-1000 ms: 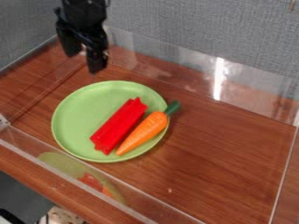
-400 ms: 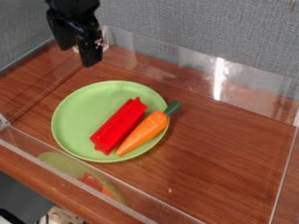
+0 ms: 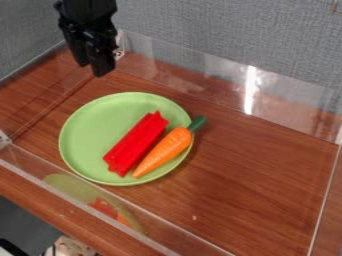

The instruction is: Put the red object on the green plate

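The red object (image 3: 135,143), a flat bright red block, lies diagonally on the green plate (image 3: 91,125), left of centre on the wooden table. An orange carrot (image 3: 170,148) with a green top rests against its right side, partly over the plate's rim. My black gripper (image 3: 96,60) hangs in the air above the back left of the table, behind the plate and well apart from the block. Its fingers point down with nothing between them, and the gap between them looks narrow.
Clear acrylic walls (image 3: 241,85) ring the wooden table (image 3: 254,180) at the back, right and front. A grey wall stands behind. Bare wood shows to the right of the plate.
The gripper has drifted slightly left and up, away from the plate, and its fingers look closer together. The red block, carrot and plate have not moved.
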{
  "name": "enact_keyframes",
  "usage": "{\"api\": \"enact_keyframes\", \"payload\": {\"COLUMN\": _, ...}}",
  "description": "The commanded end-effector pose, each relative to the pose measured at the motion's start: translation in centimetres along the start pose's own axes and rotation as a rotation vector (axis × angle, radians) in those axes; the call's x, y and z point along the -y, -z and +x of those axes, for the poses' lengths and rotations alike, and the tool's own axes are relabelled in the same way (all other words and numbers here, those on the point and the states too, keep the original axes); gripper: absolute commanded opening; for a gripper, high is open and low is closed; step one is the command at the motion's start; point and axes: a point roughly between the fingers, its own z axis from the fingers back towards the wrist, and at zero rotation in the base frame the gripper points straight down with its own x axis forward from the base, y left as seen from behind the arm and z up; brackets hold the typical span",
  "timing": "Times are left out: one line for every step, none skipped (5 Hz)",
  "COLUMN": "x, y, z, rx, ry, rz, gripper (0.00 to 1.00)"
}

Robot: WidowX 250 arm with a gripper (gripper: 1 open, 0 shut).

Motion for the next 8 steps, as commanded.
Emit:
{"api": "enact_keyframes", "payload": {"x": -0.8, "y": -0.1, "z": -0.5, "rx": 0.015, "ry": 0.011, "rz": -0.009, "gripper": 1.00}}
{"api": "enact_keyframes", "payload": {"x": -2.1, "y": -0.2, "z": -0.8, "rx": 0.004, "ry": 0.031, "rz": 0.004, "gripper": 1.00}}
{"api": "enact_keyframes", "payload": {"x": -2.1, "y": -0.8, "z": 1.0, "rx": 0.016, "ry": 0.083, "rz": 0.015, "gripper": 1.00}}
{"api": "enact_keyframes", "payload": {"x": -1.1, "y": -1.3, "z": 2.1, "rx": 0.030, "ry": 0.116, "rz": 0.014, "gripper": 1.00}}
{"api": "enact_keyframes", "payload": {"x": -0.1, "y": -0.5, "z": 1.0, "rx": 0.031, "ry": 0.040, "rz": -0.002, "gripper": 1.00}}
{"api": "enact_keyframes", "payload": {"x": 0.1, "y": -0.1, "z": -0.2, "rx": 0.018, "ry": -0.040, "rz": 0.022, "gripper": 1.00}}
{"api": "enact_keyframes", "payload": {"x": -0.6, "y": -0.2, "z": -0.3, "rx": 0.016, "ry": -0.041, "rz": 0.054, "gripper": 1.00}}
{"api": "enact_keyframes", "payload": {"x": -2.0, "y": -1.1, "z": 0.8, "rx": 0.023, "ry": -0.021, "rz": 0.069, "gripper": 1.00}}
